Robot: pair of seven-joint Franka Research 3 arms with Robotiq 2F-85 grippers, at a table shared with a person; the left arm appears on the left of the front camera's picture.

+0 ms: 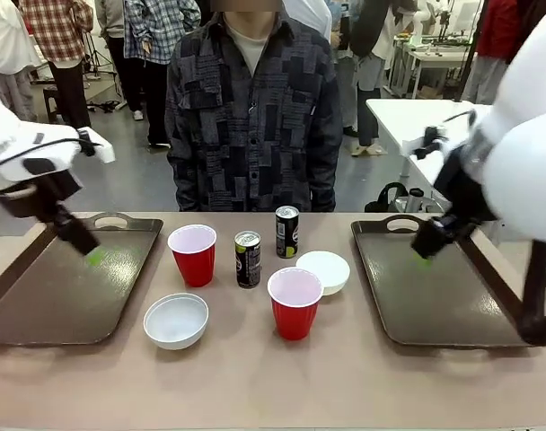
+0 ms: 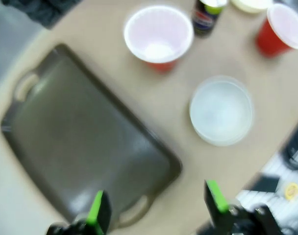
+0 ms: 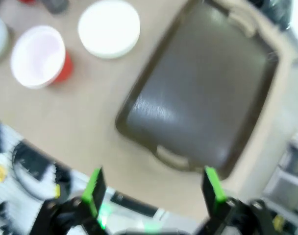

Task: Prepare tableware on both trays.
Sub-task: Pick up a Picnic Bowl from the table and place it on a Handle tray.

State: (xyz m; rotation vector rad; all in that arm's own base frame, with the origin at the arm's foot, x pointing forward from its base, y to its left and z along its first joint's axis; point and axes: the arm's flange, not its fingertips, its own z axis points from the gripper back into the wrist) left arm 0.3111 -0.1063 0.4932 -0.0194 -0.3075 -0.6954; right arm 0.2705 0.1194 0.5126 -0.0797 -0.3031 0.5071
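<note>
My left tool point(image 1: 94, 255) hangs released, grasping nothing, above the far part of the left dark brown rectangular plastic tray point(image 1: 39, 310). My right tool point(image 1: 423, 255), also released, hangs above the right dark brown tray point(image 1: 439, 310). On the tan worktop point(image 1: 255, 386) between them stand the far red plastic cup point(image 1: 193, 254), near red cup point(image 1: 295, 303), far slim black can point(image 1: 286, 232), near black can point(image 1: 248, 259), far small round white bowl point(image 1: 324, 270) and near white bowl point(image 1: 176, 321).

The left tray point(image 1: 48, 301) and right tray point(image 1: 435, 301) are dark brown. The far cup point(image 1: 194, 263) and near cup point(image 1: 295, 316) are red with pale insides. The near bowl point(image 1: 176, 321) and far bowl point(image 1: 323, 269) are white. The near can point(image 1: 248, 260) and far can point(image 1: 286, 232) are black with silver tops. The person's shirt point(image 1: 255, 117) shows a grey-black patchwork pattern.
</note>
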